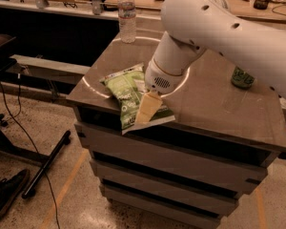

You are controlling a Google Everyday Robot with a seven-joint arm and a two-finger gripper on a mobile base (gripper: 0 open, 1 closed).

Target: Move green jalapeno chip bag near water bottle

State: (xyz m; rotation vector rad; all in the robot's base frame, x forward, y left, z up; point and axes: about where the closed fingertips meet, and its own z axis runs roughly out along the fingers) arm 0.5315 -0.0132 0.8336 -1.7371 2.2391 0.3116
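Note:
The green jalapeno chip bag (127,95) lies flat at the front left corner of the brown cabinet top (214,99), its lower end hanging over the front edge. My gripper (148,108) points down over the right side of the bag, its pale fingers against the bag near the front edge. The water bottle (127,14) stands upright at the back left of the top, well behind the bag.
A green drink can (241,78) stands at the right, mostly hidden by my white arm (219,27). The cabinet has drawers below. A black stand leg and cables lie on the floor at the left. A cluttered bench runs behind.

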